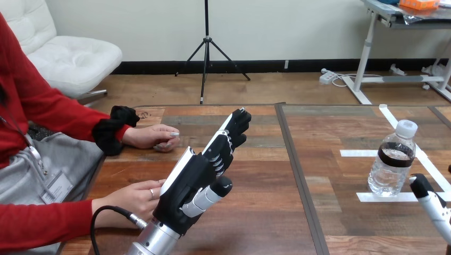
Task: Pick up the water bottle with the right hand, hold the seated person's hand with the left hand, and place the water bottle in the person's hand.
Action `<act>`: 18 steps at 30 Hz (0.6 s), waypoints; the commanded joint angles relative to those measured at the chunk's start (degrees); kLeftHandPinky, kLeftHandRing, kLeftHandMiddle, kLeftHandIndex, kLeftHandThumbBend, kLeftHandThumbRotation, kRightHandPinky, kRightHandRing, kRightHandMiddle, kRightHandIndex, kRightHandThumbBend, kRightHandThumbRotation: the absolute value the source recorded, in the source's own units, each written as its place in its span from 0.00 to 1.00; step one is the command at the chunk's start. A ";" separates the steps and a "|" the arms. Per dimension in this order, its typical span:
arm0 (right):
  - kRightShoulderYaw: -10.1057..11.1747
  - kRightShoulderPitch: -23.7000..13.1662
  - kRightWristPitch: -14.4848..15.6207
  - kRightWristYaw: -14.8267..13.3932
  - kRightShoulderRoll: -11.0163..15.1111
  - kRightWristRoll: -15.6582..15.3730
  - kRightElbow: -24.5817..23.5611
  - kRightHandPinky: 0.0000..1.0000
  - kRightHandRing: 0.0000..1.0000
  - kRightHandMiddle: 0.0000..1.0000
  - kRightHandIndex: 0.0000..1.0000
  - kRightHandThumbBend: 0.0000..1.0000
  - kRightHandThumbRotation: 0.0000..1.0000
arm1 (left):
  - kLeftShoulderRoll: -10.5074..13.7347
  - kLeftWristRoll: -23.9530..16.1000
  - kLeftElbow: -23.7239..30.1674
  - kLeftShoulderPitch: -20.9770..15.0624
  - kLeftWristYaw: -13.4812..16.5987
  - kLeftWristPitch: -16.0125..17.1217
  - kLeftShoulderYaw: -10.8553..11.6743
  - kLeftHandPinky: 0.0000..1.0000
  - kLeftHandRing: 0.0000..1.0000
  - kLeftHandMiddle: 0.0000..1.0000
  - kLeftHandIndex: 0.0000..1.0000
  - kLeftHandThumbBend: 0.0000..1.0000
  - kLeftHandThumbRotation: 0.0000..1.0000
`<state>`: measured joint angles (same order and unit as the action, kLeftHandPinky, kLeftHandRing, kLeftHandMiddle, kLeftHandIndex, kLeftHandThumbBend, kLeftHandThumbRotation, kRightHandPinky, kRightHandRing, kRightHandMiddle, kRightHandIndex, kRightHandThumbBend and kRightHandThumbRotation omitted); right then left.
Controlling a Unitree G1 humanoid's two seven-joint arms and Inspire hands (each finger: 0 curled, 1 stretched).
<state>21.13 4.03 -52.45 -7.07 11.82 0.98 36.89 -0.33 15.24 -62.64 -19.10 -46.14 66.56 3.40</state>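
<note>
Your right hand (429,201) sits just right of the upright water bottle (392,159); you cannot tell whether it is open or closed. Expect thin, clear, ribbed plastic that is probably light, slick and easy to crush, so grip at the dark label band. Well left of the bottle, over the wooden table (319,175), your left hand (197,180) is raised flat and open. The person's hands (154,137) rest farther left.

The water bottle (392,164), clear with a white cap and dark label, stood upright at the right of the table (319,223). The person's far hand (154,136) and near hand (130,197) rested at its left.
</note>
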 commanded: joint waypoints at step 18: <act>-1.12 -13.09 3.30 3.07 4.73 1.36 14.51 0.90 0.98 0.95 0.98 1.00 0.53 | 0.21 1.69 2.41 -1.43 -0.59 0.67 1.02 0.97 1.00 1.00 1.00 1.00 0.85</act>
<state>20.65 -3.48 -49.67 -4.31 14.54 2.33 49.01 -0.28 15.47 -62.63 -19.10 -46.39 66.56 3.43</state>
